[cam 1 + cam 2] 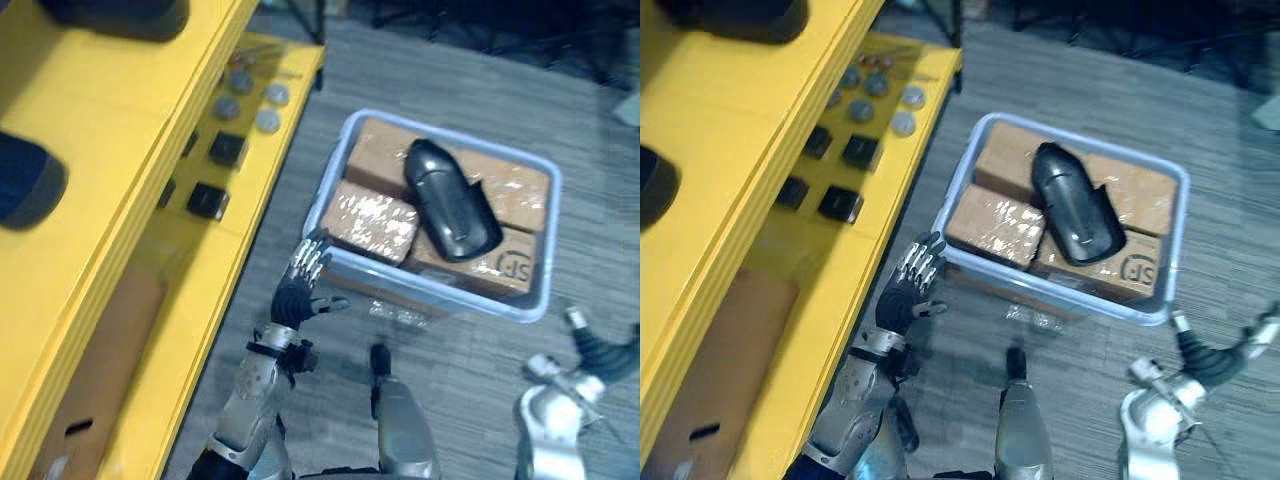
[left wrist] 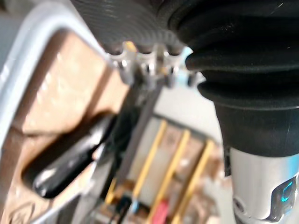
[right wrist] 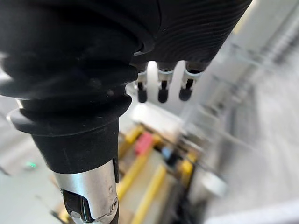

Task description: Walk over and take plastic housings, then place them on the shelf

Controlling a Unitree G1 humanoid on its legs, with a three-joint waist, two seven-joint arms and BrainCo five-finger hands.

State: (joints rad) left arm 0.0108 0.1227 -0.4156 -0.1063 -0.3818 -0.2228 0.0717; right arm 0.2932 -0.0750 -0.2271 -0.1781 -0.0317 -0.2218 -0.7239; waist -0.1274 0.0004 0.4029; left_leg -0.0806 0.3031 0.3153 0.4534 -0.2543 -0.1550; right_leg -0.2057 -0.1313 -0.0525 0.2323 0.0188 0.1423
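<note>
- Black plastic housing (image 1: 450, 205) lies centre-right of the head view, on top of the cardboard boxes (image 1: 372, 222) packed in a pale blue-grey bin (image 1: 430, 286). It runs diagonally across the boxes, and neither hand touches it.
- The bin stands on the grey plank floor (image 1: 470, 380), just right of the yellow shelf (image 1: 110, 130) that fills the left side of the frame.
- Left hand (image 1: 297, 290) is at lower centre, just beside the bin's near-left corner. Its fingers are straight and slightly spread and it holds nothing. Contact with the bin wall cannot be told.
- In the left wrist view the finger (image 2: 140, 70) row points towards the bin, with the housing (image 2: 70, 163) visible past it on the boxes.
- Right hand (image 1: 605, 355) is at lower right, over the floor and outside the bin's near-right corner, well apart from the housing. It is loosely spread and empty; its fingers (image 3: 161, 88) hang free in its own wrist view.
- The lower shelf level carries small black square parts (image 1: 208, 200) and, further up the frame, round grey discs (image 1: 267, 121).
- The upper shelf level carries two dark, bulky items, one at the left edge (image 1: 25, 180) and one at the top (image 1: 120, 15); too blurred to identify.
- A brown cardboard piece (image 1: 100, 370) sits in the lower-left part of the shelf.
</note>
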